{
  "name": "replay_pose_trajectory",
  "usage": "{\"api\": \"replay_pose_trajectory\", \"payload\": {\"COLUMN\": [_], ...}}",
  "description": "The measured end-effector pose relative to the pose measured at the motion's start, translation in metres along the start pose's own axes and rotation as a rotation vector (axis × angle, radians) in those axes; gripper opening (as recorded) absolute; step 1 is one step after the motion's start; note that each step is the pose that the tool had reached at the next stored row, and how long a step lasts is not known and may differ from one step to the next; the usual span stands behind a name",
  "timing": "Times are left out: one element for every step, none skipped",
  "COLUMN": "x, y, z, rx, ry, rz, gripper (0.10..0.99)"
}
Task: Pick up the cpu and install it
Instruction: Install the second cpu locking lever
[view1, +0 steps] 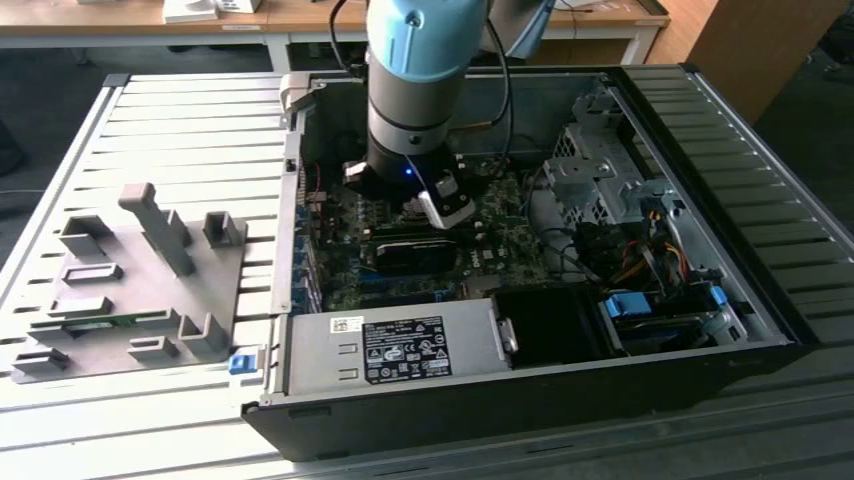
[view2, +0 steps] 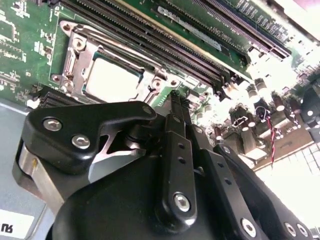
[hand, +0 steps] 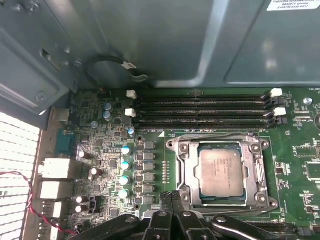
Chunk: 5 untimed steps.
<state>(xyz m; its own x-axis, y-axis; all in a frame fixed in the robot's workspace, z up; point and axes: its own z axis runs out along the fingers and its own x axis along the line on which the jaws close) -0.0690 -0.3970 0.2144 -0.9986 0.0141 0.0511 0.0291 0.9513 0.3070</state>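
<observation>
Already socketed, cpu (hand: 222, 171) beside end effector (hand: 172, 196)

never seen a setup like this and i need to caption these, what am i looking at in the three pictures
A robot arm reaches down into an open computer case that lies on a slatted metal table. The exterior view comes from a camera off the arm. Both wrist views come from cameras riding on the arm, looking at the green motherboard inside the case.

The gripper has black fingers pressed together with nothing between them. The cpu, a small silvery square chip, already sits in its metal-framed socket, close by the fingertips. Beside the socket run long empty memory slots.

On the table at the exterior view's left lies a grey holder plate with upright blocks.
</observation>
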Motion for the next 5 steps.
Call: {"api": "replay_pose_trajectory", "payload": {"x": [0.0001, 0.0001, 0.0002, 0.0004, 0.0004], "y": [0.0003, 0.0008, 0.0013, 0.0016, 0.0018], "z": [-0.001, -0.0023, -0.0037, -0.0048, -0.0054], "rx": [0.0, 0.0, 0.0, 0.0, 0.0], "ry": [-0.0002, -0.0003, -0.0004, -0.0005, -0.0005], "rz": [0.0, 0.0, 0.0, 0.0, 0.0], "gripper": [0.106, 0.106, 0.106, 0.106, 0.106]}}
